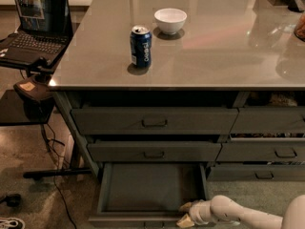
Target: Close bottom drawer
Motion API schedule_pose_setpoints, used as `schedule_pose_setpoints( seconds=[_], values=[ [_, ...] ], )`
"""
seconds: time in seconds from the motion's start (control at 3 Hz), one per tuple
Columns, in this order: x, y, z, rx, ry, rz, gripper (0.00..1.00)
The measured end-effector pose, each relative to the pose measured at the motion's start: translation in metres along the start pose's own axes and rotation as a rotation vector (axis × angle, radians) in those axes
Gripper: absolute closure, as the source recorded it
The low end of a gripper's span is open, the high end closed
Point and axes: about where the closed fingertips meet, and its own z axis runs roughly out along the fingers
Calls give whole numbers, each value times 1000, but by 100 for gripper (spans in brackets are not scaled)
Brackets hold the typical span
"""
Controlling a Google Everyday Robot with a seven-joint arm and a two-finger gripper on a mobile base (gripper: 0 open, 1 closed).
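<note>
The bottom drawer point(143, 187) is the lowest of the wide left stack. It stands pulled far out, showing a bare dark grey floor and a low front point(128, 219) at the frame's bottom edge. My gripper point(187, 213) comes in from the lower right on a white arm point(238, 213). Its tan fingertips point(186, 206) sit at the drawer's front right corner, touching or almost touching the front rim. Nothing is held between them.
Two taller wide drawers point(152, 122) point(153, 151) sit above it, nearly shut. Narrower drawers point(281, 151) are on the right. On the grey countertop point(228, 56) stand a blue can point(141, 46) and a white bowl point(170, 20). A laptop point(35, 23) on a stand is at left, cables on the floor.
</note>
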Motion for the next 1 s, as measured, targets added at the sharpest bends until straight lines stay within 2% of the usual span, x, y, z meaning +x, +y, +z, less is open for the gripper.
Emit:
schedule_pose_setpoints(
  seconds=[0.67, 1.0],
  values=[
    [0, 0, 0, 0, 0, 0, 11],
    [0, 0, 0, 0, 0, 0, 0]
  ],
)
